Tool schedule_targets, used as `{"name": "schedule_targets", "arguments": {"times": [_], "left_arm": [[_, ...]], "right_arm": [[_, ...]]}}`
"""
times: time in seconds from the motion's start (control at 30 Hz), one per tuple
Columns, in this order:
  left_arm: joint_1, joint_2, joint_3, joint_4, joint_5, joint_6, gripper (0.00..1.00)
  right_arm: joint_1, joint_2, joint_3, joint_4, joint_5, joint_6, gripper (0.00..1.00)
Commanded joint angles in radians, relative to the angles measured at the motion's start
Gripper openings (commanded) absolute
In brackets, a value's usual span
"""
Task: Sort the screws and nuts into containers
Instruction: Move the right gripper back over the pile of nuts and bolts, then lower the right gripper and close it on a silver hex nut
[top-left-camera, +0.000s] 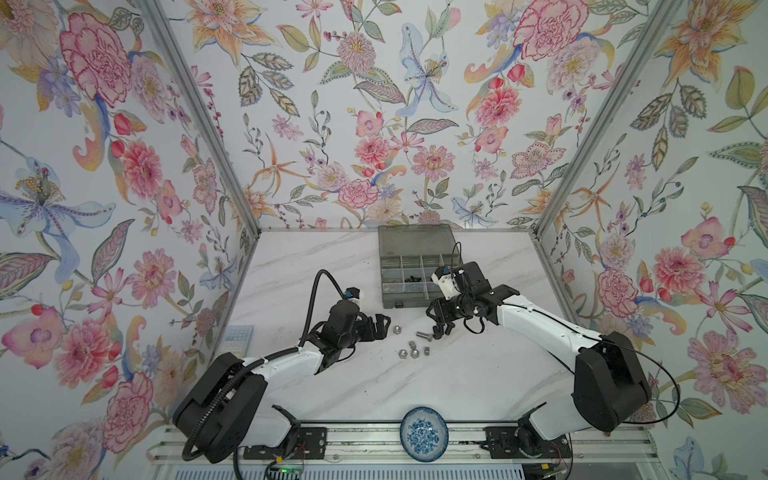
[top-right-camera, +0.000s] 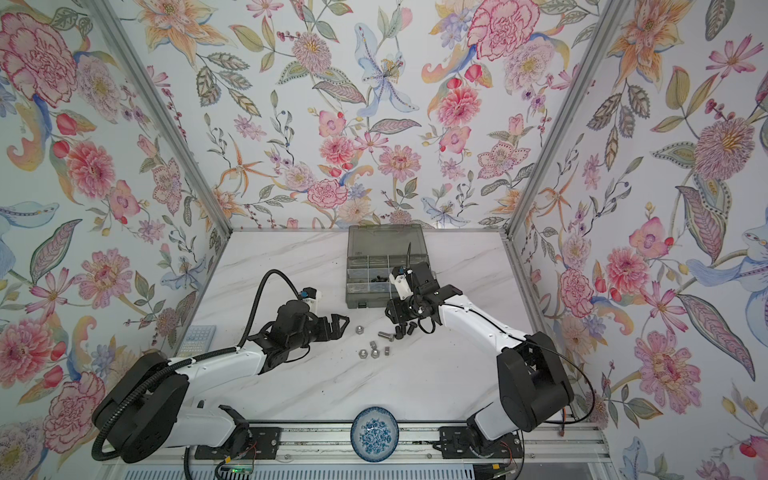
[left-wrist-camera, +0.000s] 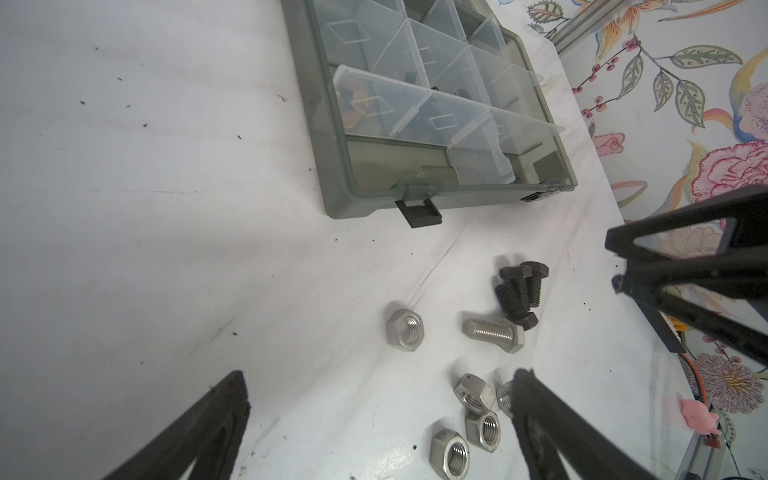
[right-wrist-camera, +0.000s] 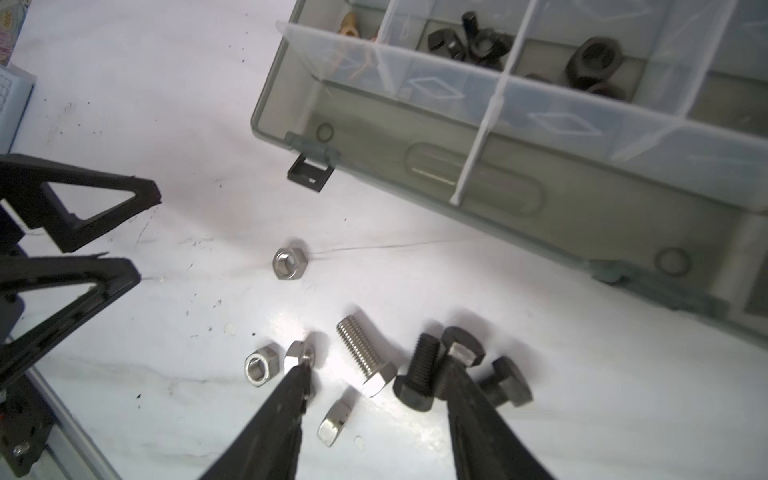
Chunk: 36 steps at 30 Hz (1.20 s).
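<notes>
On the white marbled desk (top-left-camera: 457, 374), before the grey translucent organiser box (top-left-camera: 382, 291), the left pincer (top-left-camera: 380, 322) and the right pincer (right-wrist-camera: 376, 374) gape empty. The right pincer straddles the silver hex-head screw (right-wrist-camera: 368, 361) and one black screw (right-wrist-camera: 419, 374). Closing here could pinch both, or knock the small silver hex nuts (right-wrist-camera: 289, 262) aside.

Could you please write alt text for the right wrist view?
The right gripper, jaws open, hangs over a silver screw and three black screws on the white table. Nearby lie silver nuts; the grey organiser box beyond holds black nuts.
</notes>
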Motion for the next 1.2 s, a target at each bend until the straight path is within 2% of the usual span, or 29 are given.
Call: {"name": "schedule_targets", "arguments": {"times": [0.0,0.17,0.5,0.97,1.17], "left_arm": [[-0.003,-0.023,-0.021,-0.001,-0.031,-0.012,0.99],[-0.004,-0.029,-0.023,-0.009,-0.036,-0.016,0.99],[-0.004,-0.028,-0.021,-0.015,-0.030,-0.019,0.99],[-0.005,-0.026,-0.025,-0.007,-0.028,-0.016,0.99],[-0.004,-0.020,-0.024,0.001,-0.021,-0.014,0.99]], "right_arm": [[0.040,-0.031,-0.046,-0.023,0.014,0.085,0.56],[0.127,-0.031,-0.092,-0.025,0.096,0.200,0.57],[0.209,0.019,-0.124,-0.026,0.195,0.382,0.52],[0.234,0.084,-0.108,-0.046,0.233,0.398,0.50],[0.238,0.100,-0.105,-0.046,0.231,0.390,0.45]]}}
